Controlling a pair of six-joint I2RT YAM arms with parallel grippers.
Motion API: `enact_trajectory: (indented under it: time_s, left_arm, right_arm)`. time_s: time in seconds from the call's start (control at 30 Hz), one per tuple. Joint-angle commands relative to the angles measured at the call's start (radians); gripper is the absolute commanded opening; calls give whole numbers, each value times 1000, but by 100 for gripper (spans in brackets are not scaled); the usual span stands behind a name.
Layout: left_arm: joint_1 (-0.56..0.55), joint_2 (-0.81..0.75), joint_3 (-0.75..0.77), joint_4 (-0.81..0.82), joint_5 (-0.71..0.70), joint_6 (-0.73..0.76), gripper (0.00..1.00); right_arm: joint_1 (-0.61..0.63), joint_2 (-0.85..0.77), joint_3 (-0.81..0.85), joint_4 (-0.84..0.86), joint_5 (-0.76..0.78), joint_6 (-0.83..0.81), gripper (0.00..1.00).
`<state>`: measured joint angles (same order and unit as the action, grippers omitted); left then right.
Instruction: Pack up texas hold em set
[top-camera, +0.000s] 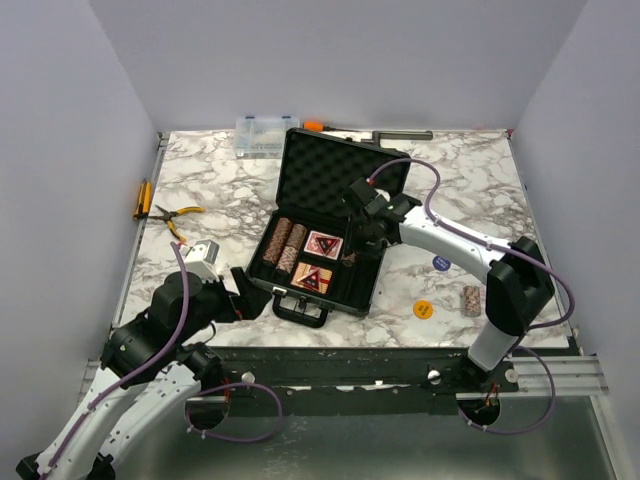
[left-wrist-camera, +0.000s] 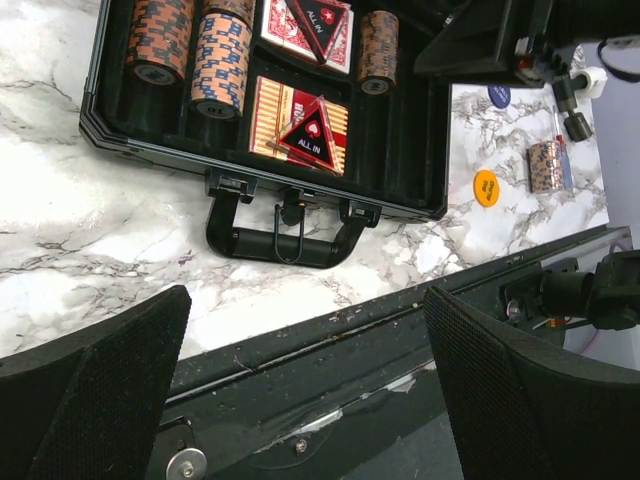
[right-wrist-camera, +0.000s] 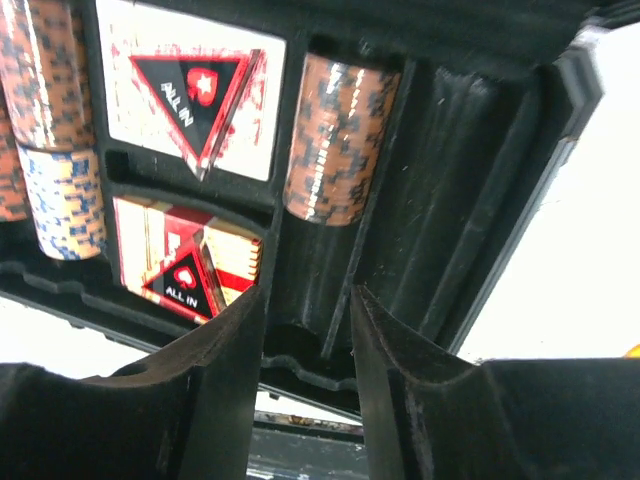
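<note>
1. Presently, the black hard case (top-camera: 318, 268) lies open at the middle of the marble table (top-camera: 200, 180). Its foam-lined lid (top-camera: 345, 165) stands up and its handle (left-wrist-camera: 280, 235) faces the near edge.
2. Already packed, you have:
   - the left chip stacks (left-wrist-camera: 205, 55) in their slots;
   - two red card decks (left-wrist-camera: 297, 125), each with a triangular "ALL IN" token (left-wrist-camera: 308, 135) on top;
   - a single chip stack (right-wrist-camera: 335, 135) in the slot just right of the decks.
3. The slots further right look unfilled.
4. Outstanding on the table, right of the case and apart from it, are a loose chip stack (top-camera: 471, 299), an orange round token (top-camera: 423, 309) and a blue round token (top-camera: 441, 263).
5. Your right gripper (right-wrist-camera: 308, 310) hovers over the case interior, fingers slightly parted and grasping nothing.
6. Your left gripper (left-wrist-camera: 305, 310) sits near the handle, jaws spread wide and empty.
7. Judgement: you are past halfway. The three loose pieces must go in, and then the lid must be closed.
8. The clear organiser box (top-camera: 260, 137) and yellow-handled pliers (top-camera: 178, 215) lie apart and are not part of the set.
</note>
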<state>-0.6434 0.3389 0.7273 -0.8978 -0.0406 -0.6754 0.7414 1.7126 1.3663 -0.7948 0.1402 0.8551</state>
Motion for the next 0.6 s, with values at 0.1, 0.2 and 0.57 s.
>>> enact_trajectory:
  time_s: [0.1, 0.2, 0.57]
  left_arm:
    - [5, -19, -13, 17, 10, 0, 99]
    - [6, -23, -14, 17, 5, -3, 98]
    - [8, -24, -15, 17, 3, -5, 98]
  right_arm:
    - [67, -8, -107, 112, -95, 47, 30]
    - [81, 17, -118, 124, -107, 62, 20]
    - [95, 96, -96, 81, -31, 106, 1]
